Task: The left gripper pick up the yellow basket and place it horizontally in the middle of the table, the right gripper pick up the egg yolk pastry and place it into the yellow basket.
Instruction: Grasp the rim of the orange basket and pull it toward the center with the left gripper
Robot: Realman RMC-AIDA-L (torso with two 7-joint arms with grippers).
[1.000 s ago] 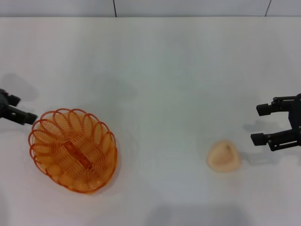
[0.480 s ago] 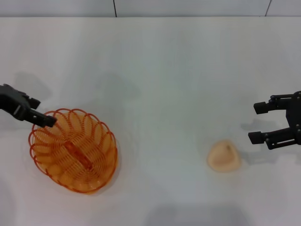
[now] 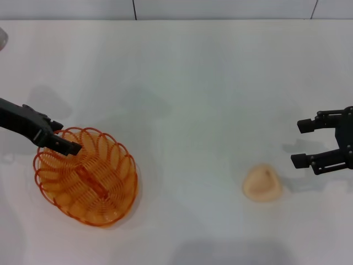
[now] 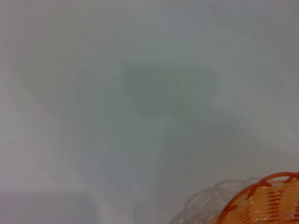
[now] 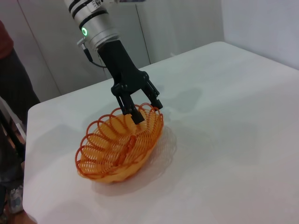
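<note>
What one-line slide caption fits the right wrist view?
Left tool, open, straddling the yellow basket rim on the white table.

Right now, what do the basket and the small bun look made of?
The yellow basket looks like translucent orange plastic strands, glossy, looped into an open scalloped weave; coated wire is possible. The egg yolk pastry looks like baked dough, matte pale beige with a slight dimple. The left gripper, open, is at the basket's rim; the right gripper sits open beside the pastry.
</note>
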